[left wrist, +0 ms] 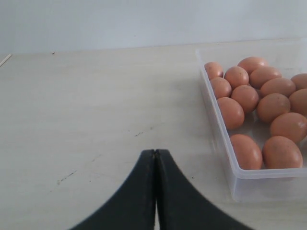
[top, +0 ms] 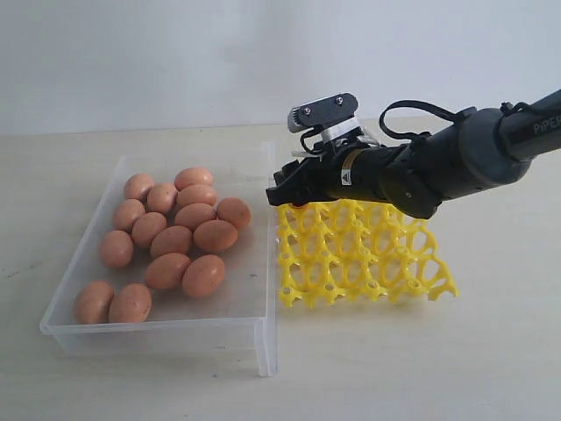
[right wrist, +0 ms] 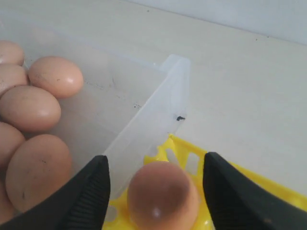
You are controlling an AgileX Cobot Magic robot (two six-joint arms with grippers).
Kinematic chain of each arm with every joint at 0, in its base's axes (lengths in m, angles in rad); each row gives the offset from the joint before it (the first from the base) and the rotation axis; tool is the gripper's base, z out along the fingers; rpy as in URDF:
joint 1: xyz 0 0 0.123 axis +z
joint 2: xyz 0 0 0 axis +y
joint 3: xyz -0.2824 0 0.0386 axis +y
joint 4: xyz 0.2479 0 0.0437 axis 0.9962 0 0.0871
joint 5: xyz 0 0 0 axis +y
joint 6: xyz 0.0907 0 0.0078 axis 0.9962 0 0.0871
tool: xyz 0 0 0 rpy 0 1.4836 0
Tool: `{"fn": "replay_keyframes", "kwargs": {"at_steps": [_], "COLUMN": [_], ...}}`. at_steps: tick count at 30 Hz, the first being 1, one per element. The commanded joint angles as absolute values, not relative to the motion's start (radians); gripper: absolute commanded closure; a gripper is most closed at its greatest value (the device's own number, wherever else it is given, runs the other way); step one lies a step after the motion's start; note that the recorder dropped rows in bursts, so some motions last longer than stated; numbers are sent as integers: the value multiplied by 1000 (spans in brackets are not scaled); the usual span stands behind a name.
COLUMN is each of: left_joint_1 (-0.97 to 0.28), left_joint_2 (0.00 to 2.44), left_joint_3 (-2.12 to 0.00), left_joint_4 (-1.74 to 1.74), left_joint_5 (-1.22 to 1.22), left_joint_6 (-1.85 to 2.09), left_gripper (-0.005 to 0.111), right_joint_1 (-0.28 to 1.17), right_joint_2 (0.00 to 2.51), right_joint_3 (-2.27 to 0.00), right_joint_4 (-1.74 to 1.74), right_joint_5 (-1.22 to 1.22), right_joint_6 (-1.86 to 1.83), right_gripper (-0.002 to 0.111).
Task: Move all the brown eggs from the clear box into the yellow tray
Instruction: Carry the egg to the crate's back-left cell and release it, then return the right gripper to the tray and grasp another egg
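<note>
The right end effector (right wrist: 154,163) hangs over the corner of the yellow tray (top: 368,254) that lies nearest the clear box (top: 158,338) and toward the far edge of the bench (top: 394,368). Its fingers are spread, with one egg (right wrist: 163,196) standing between them in a corner cup. A strip of box wall shows between the egg and one finger, so the egg looks to be resting in the cup and not pinched. That corner is a sensible first cup, since it is the shortest carry from the box. It also leaves the rows toward the near edge free for later eggs.

The other brown eggs (top: 172,240) lie bunched in the box on the left arm's side of the bench, mostly toward its far end. The left end effector (left wrist: 155,158) has its fingers pressed together and holds nothing. It is held well up over bare bench just outside the box, clear of the working arm.

From the exterior view, the right arm (top: 456,162) covers the tray's far row, so the placed egg and its neighbouring cups cannot be seen there. The cups that do show are empty. The right wrist view cuts off the egg's base, so how well it is seated cannot be told, nor whether the second finger touches it. The eggs overlap, which makes an exact count uncertain.
</note>
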State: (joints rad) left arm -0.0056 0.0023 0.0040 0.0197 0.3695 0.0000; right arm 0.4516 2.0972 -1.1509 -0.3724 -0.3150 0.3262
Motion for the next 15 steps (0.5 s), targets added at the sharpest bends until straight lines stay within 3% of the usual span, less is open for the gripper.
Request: {"fn": "replay_keyframes", "kwargs": {"at_steps": [1,6,11,15], "left_joint_1": [-10,-10,-10,-10], "left_joint_2": [0,0,0,0], "left_joint_3": [0,0,0,0], "left_joint_4": [16,16,16,16], "left_joint_5": [361,361,361,361], "left_joint_6": [0,0,0,0], "left_gripper": [107,107,107,107], "right_joint_1": [447,470,571,650], "right_joint_2": [2055,1883,1815,1860], "right_joint_3": [-1155,-1173,-1328,-1495], "right_joint_4": [-376,-376,-332,-55], "right_joint_5": [-264,-32,379,702], "right_joint_6": [325,340,229,40], "right_gripper": [52,58,82,84]}}
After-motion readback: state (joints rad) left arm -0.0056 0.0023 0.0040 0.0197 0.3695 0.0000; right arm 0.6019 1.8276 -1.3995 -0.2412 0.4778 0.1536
